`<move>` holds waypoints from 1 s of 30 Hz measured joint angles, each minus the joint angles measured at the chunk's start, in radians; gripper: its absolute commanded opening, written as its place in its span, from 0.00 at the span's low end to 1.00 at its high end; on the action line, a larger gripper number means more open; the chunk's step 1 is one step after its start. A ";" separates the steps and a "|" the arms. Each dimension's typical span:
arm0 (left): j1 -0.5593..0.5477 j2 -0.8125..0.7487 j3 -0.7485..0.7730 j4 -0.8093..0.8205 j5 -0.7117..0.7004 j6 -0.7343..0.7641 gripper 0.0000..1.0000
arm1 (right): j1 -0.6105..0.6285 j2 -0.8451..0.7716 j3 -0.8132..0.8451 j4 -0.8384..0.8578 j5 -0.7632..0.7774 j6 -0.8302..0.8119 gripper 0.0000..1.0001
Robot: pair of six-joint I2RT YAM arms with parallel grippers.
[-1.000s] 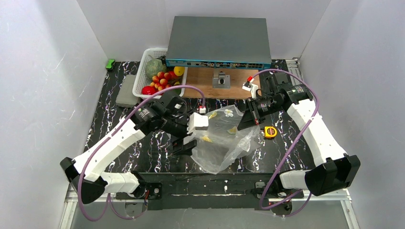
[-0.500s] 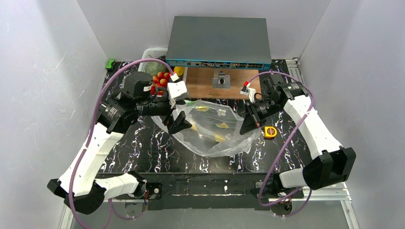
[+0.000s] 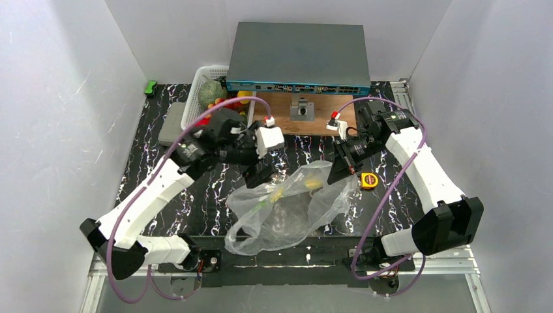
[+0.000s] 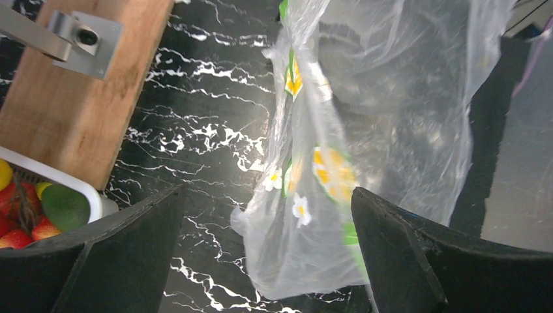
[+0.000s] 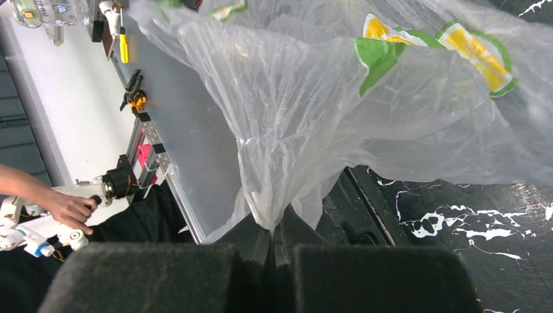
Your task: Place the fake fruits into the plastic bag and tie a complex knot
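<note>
Fake fruits [image 3: 210, 93] sit in the white basket [image 3: 194, 102]; right gripper [image 5: 274, 238] pinches the plastic bag [image 3: 287, 208], left gripper [image 3: 257, 175] gapes.

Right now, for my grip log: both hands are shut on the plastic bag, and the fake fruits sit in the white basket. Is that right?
Not quite. Only the right hand is shut on the plastic bag; the left hand is open, gripping nothing, as the left wrist view shows. The fake fruits do sit in the white basket.
</note>
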 measured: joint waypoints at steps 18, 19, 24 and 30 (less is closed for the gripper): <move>-0.290 -0.213 -0.378 0.229 -0.205 -0.436 0.98 | 0.000 -0.029 -0.002 0.056 -0.016 0.108 0.01; -0.304 -0.203 -0.385 0.237 -0.248 -0.447 0.98 | 0.000 -0.031 -0.003 0.063 -0.018 0.111 0.01; -0.316 0.029 -0.439 0.227 -0.500 -0.502 0.00 | 0.000 -0.031 -0.021 0.067 -0.015 0.093 0.64; -0.077 0.087 -0.368 0.217 -0.135 -0.805 0.00 | -0.075 -0.123 -0.097 0.255 0.256 0.161 0.98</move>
